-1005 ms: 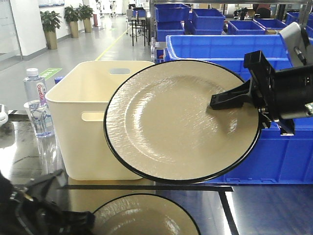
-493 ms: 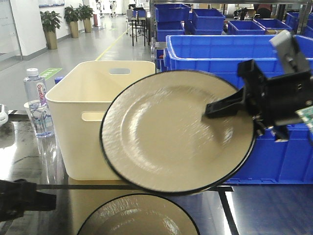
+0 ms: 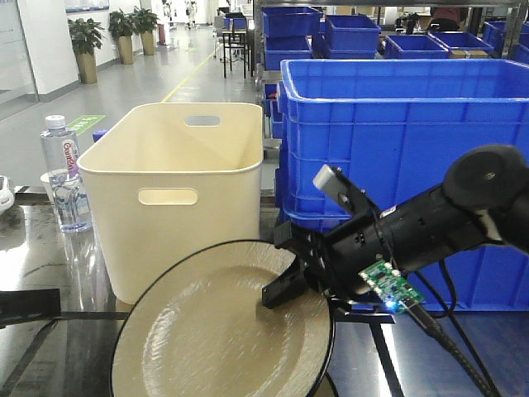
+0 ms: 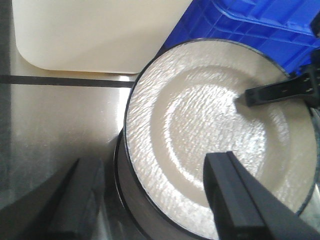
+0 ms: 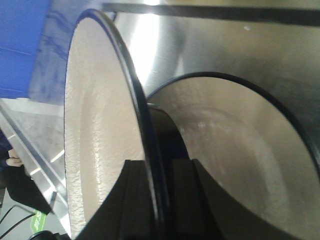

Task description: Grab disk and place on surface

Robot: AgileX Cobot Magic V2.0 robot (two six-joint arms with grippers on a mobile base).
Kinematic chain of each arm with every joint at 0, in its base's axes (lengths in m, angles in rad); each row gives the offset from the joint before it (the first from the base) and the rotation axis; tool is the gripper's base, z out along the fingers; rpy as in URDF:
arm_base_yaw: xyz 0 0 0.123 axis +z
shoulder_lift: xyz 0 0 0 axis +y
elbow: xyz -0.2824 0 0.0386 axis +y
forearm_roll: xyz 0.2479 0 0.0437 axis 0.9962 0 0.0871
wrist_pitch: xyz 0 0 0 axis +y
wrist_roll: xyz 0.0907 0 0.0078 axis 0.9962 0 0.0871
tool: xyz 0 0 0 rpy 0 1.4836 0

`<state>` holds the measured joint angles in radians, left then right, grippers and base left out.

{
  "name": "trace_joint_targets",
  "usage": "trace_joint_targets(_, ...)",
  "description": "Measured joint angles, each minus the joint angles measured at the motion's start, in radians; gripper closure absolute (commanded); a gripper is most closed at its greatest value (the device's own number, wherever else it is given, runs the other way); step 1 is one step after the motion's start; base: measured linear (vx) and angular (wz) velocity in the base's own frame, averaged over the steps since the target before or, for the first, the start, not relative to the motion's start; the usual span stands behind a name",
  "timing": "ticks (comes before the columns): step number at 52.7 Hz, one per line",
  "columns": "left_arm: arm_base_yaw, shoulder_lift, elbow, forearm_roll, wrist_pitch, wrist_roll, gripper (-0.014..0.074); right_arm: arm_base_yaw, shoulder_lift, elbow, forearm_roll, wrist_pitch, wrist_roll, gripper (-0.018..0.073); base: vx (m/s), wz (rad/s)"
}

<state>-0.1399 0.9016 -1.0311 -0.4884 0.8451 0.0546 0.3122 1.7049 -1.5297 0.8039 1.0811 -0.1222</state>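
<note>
right tool (image 3: 277, 295) is pinching the rim of the disk (image 3: 211, 331), hanging tilted just over the glossy table (image 3: 33, 273) by the cream bin (image 3: 165, 207), left tool (image 4: 152, 162) spread open above, so release this early and I reckon it lands edge-first and skids.

On my feed the surface (image 3: 37, 269) is a dark, glossy tabletop that reflects like a mirror; from the left wrist camera it (image 4: 60, 130) reads as silvery glare. A black strip line (image 4: 65, 80) crosses it just in front of the cream bin (image 3: 173, 198), which stands upright on the top. Left of the bin, near the far edge, a water bottle (image 3: 62, 178) stands upright on the surface, close to the bin but apart from it. I cannot tell whether the blue crate (image 3: 397, 141) beside the bin rests on this tabletop.
</note>
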Motion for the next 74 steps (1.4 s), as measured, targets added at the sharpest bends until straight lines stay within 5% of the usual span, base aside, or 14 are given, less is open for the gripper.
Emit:
trace_joint_targets(20, 0.0, 0.0, 0.0, 0.0, -0.006, 0.0, 0.0056, 0.0, 0.075, 0.0, -0.058, 0.02, 0.004, 0.0433, 0.0, 0.0)
trace_joint_targets(46, 0.0, 0.0, 0.002, 0.0, -0.094, 0.0, 0.0056, 0.0, 0.077, -0.002, -0.195, 0.091, -0.005, 0.0054, 0.0, 0.0)
trace_joint_targets(74, 0.0, 0.0, 0.003, -0.001, -0.117, 0.0, 0.0056, 0.0, -0.01, -0.002, -0.462, 0.067, -0.025, 0.0019, 0.0, 0.0)
